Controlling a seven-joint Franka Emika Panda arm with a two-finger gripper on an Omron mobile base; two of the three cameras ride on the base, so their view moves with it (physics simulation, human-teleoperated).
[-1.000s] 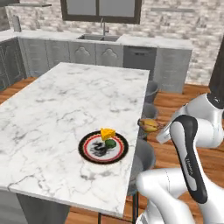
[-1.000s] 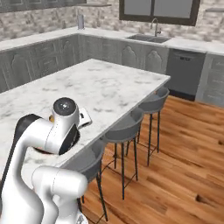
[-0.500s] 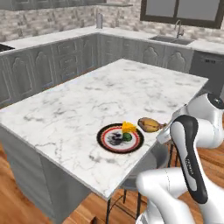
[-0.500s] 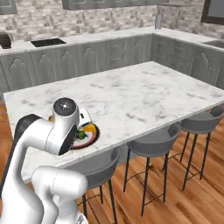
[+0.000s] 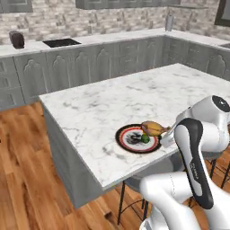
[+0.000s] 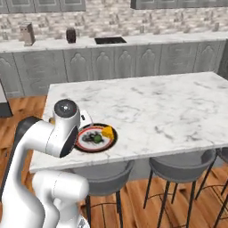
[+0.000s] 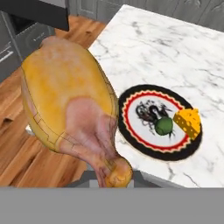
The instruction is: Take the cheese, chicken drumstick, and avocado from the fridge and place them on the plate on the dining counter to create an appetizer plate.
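Carrying the drumstick (image 7: 70, 109) to the plate (image 7: 144, 144): last of the three items, judging by what sits there now. Gripper (image 7: 111, 177) pinched narrow on the thin bone end at the bottom of the hand view, fat end looming up toward 11 o'clock, hanging over the counter's corner. In the left base view, drumstick (image 5: 152, 128) hovering at about 2 o'clock of the plate (image 5: 123, 139), overlapping its rim. Cheese (image 7: 188, 122) resting on the plate at 3 o'clock of its centre in the hand view, avocado (image 7: 164, 127) touching or nearly touching the wedge, well inside the red ring. Right base view: cheese (image 6: 107, 132) and avocado (image 6: 97, 139) close together on the plate (image 6: 84, 144), arm elbow covering its near-left part. Next move, by judgement: shifting the hand inward until the meat hangs over the free white area at 9 to 11 o'clock of the plate, away from cheese and avocado, lowering until near contact, then opening. Risk of a roll off the rim if released too close to the edge.
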